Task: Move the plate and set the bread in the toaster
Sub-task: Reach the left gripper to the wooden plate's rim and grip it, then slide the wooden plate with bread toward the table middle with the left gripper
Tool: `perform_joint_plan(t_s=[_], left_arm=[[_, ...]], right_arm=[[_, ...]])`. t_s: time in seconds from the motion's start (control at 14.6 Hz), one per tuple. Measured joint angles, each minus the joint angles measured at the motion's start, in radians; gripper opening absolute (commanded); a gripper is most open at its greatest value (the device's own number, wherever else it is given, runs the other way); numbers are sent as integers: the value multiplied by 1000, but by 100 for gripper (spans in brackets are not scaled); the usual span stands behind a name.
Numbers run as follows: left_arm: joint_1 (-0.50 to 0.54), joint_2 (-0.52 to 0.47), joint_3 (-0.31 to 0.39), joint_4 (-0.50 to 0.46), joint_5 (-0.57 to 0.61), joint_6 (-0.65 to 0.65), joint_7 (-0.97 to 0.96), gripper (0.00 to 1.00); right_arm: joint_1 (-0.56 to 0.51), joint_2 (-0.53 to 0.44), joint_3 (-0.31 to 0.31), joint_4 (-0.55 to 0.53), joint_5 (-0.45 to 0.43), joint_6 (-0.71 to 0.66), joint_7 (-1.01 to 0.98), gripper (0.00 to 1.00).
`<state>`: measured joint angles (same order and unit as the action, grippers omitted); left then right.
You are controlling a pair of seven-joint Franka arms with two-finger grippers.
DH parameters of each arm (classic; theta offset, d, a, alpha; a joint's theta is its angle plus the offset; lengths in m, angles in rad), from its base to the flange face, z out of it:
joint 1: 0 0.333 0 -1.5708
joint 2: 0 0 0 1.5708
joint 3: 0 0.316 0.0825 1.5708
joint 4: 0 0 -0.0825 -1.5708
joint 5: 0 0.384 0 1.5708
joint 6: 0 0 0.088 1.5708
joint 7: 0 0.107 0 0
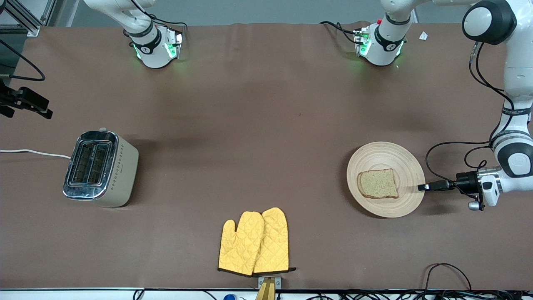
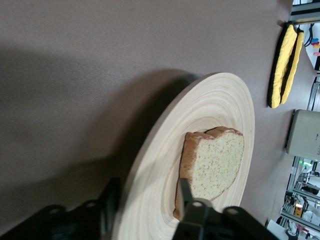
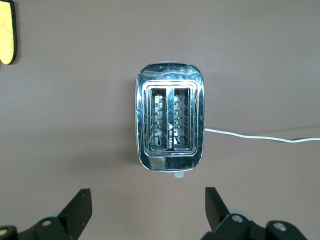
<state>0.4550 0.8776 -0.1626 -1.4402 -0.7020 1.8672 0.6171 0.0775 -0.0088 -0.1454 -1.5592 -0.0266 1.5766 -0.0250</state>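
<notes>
The round light-wood plate [image 1: 410,166] lies near the left arm's end of the table, with the slice of brown bread [image 1: 378,183] on it. My left gripper [image 1: 422,187] is level with the plate's rim, on the side toward the left arm's end. In the left wrist view, my left gripper [image 2: 147,192] is open, with one finger under the plate [image 2: 220,110] and one above it, beside the bread [image 2: 215,162]. The chrome-topped toaster [image 1: 100,166] stands near the right arm's end. My right gripper [image 3: 147,205] is open and waits high over the table beside the toaster [image 3: 170,120].
A pair of yellow oven mitts [image 1: 255,241] lies near the table's front-camera edge, midway between toaster and plate; it also shows in the left wrist view [image 2: 285,65]. The toaster's white cord [image 1: 33,152] runs toward the right arm's end.
</notes>
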Motion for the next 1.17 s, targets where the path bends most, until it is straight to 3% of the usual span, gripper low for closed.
perform_joint_plan(t_s=[0.41, 0.82, 1.17], left_arm=[[1, 15, 2, 0, 0, 0, 108, 1], [10, 13, -22, 21, -12, -35, 153, 0], [4, 13, -149, 25, -10, -38, 135, 0]], right_arm=[[0, 0, 0, 0, 0, 0, 1, 100], [0, 0, 0, 0, 0, -1, 2, 100], [0, 0, 0, 0, 0, -1, 2, 100]])
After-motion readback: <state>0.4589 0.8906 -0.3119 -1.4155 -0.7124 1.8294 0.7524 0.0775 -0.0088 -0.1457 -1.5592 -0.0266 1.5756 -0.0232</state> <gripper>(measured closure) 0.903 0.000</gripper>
